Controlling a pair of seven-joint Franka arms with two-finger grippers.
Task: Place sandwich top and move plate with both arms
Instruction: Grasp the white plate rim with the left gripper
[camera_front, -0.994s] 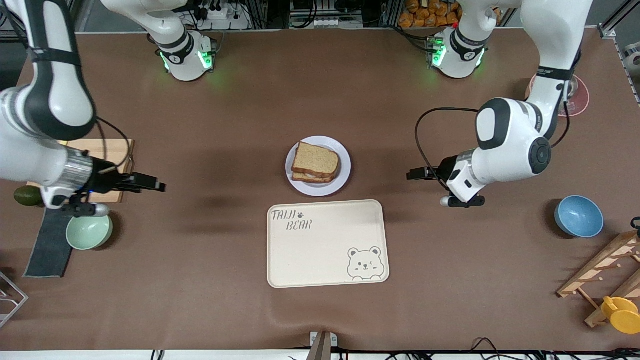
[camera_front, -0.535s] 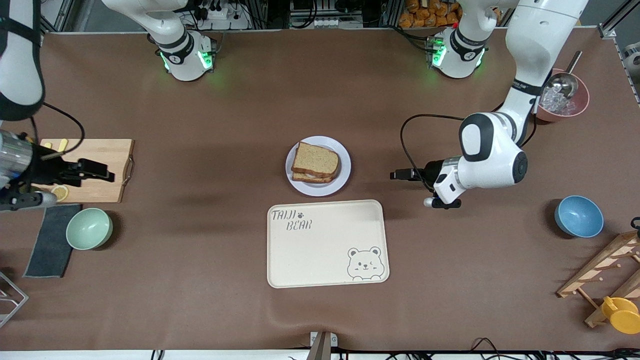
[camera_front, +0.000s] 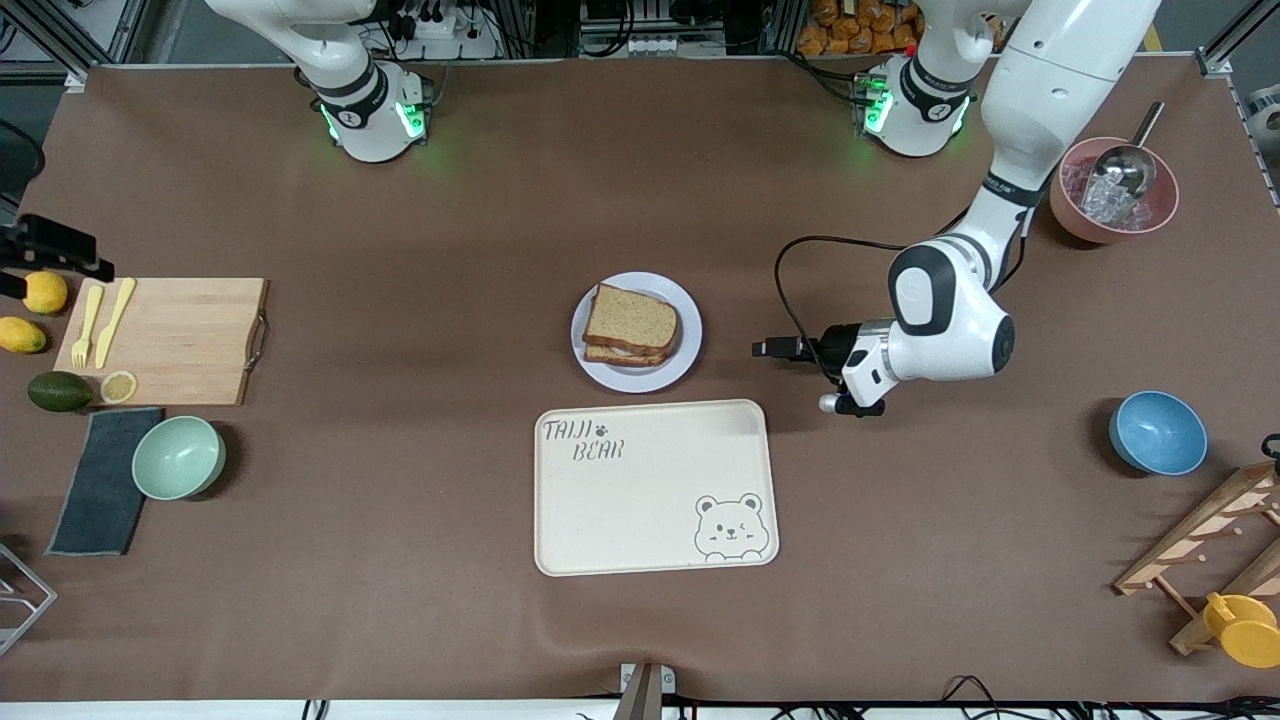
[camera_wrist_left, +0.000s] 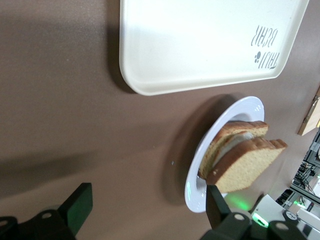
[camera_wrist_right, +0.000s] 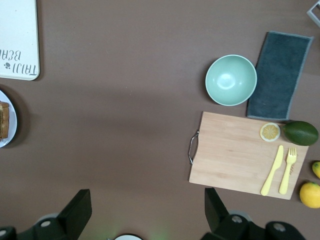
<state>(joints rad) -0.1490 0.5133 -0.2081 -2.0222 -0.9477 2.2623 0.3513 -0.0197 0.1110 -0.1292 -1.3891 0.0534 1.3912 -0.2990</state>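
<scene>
The sandwich top (camera_front: 630, 320), a brown bread slice, lies on the stacked sandwich on the small pale plate (camera_front: 684, 350) at mid-table. In the left wrist view the sandwich top (camera_wrist_left: 250, 161) is the outer slice above a white filling, on the plate (camera_wrist_left: 194, 192). My left gripper (camera_front: 766, 348) hovers low beside the plate, toward the left arm's end, open and empty; its fingertips (camera_wrist_left: 214, 197) are just short of the plate's rim. My right gripper (camera_front: 85, 262) is high over the cutting board end, open and empty (camera_wrist_right: 146, 196). The plate (camera_wrist_right: 11, 131) shows at the edge of that view.
The cream bear tray (camera_front: 655, 487) lies just nearer the camera than the plate. A cutting board (camera_front: 170, 340) with yellow cutlery, a green bowl (camera_front: 178, 457), a dark cloth (camera_front: 100, 480) and fruit sit at the right arm's end. A blue bowl (camera_front: 1157, 432), a pink ice bowl (camera_front: 1110, 195) and a wooden rack (camera_front: 1200, 550) sit at the left arm's end.
The right arm has pulled back from mid-table, out to its end and upward, almost leaving the front view. The left gripper has moved closer to the plate.
</scene>
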